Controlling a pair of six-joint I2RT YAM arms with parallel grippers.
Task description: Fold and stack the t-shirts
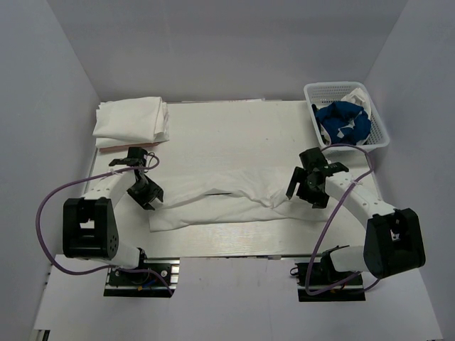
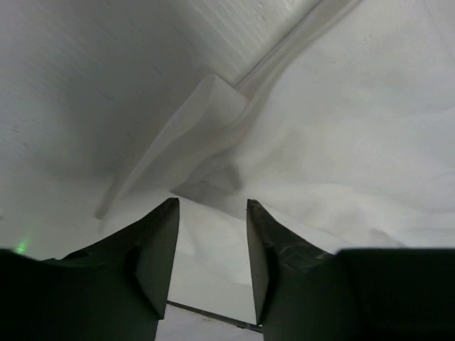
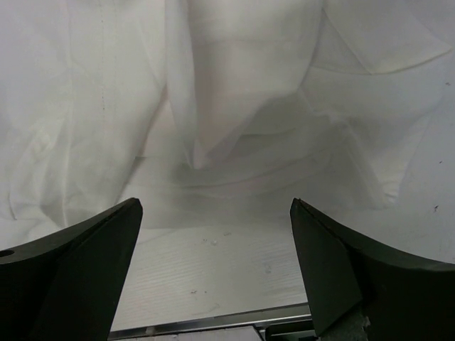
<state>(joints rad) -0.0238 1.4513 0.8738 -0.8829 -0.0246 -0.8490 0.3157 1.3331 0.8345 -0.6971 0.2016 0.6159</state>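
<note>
A white t-shirt (image 1: pixel 227 199) lies spread and part folded across the middle of the table. My left gripper (image 1: pixel 151 197) is open at its left end, low over the cloth (image 2: pixel 334 128), holding nothing. My right gripper (image 1: pixel 302 190) is open at the shirt's right end, just off the crumpled edge (image 3: pixel 234 142), holding nothing. A stack of folded white t-shirts (image 1: pixel 131 119) sits at the back left. A royal blue t-shirt (image 1: pixel 343 121) lies in the basket with white cloth beside it.
The white lattice basket (image 1: pixel 380 131) stands at the back right. A pinkish sheet (image 1: pixel 106 145) shows under the folded stack. The table's front edge (image 1: pixel 234 257) runs just near of the shirt. White walls enclose the sides.
</note>
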